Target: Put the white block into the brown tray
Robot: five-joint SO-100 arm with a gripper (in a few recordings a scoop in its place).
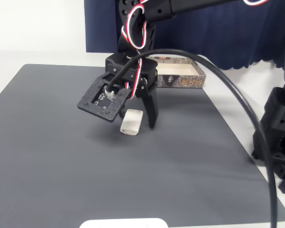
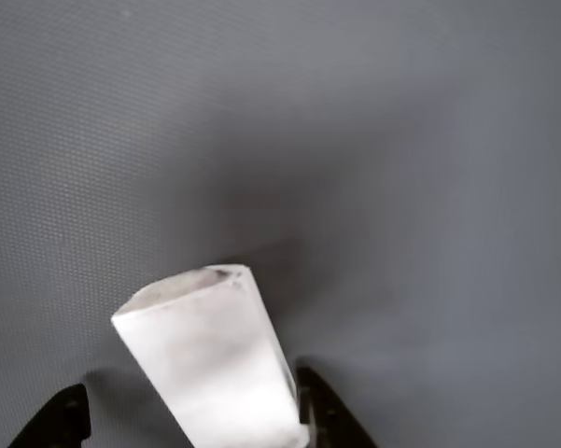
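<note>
Black gripper open around smooth rounded white block, above dark textured mat.

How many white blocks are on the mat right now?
1. The white block sits tilted on the gray mat between the end effector fingers, in front of the brown tray. More could be hidden behind the arm.

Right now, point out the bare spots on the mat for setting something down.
Bare: the grey mat left of the white block and in front of it, toward the near edge. Crowded: around the gripper and back toward the brown tray.
</note>
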